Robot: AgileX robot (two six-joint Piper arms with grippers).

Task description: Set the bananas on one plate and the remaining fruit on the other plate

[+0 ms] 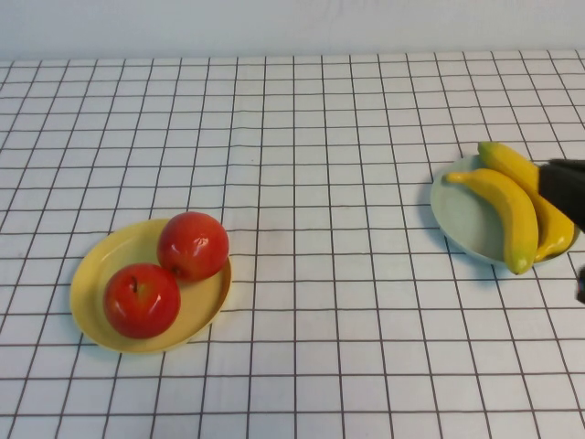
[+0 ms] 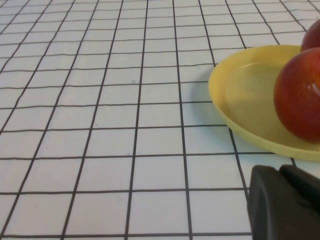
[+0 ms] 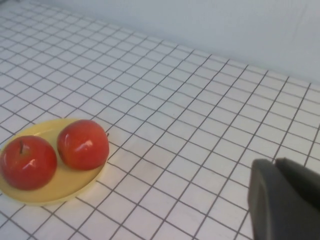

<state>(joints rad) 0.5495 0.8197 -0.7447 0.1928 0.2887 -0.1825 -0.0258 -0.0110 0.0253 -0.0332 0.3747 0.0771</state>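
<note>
Two red apples (image 1: 193,245) (image 1: 142,300) lie on the pale yellow plate (image 1: 91,274) at the front left. Two yellow bananas (image 1: 503,206) (image 1: 526,174) lie side by side on the pale blue-green plate (image 1: 462,219) at the right. My right gripper (image 1: 565,187) is a dark shape at the right edge, over the far side of the banana plate; in its wrist view (image 3: 274,162) its fingers are together and empty. My left gripper (image 2: 280,170) is out of the high view; it is shut and empty, low beside the yellow plate (image 2: 240,95) and an apple (image 2: 300,97).
A white cloth with a black grid (image 1: 320,183) covers the table. A pale wall (image 1: 292,23) runs along the back edge. The right wrist view shows both apples (image 3: 83,144) (image 3: 27,161) on the yellow plate (image 3: 45,195) across the table.
</note>
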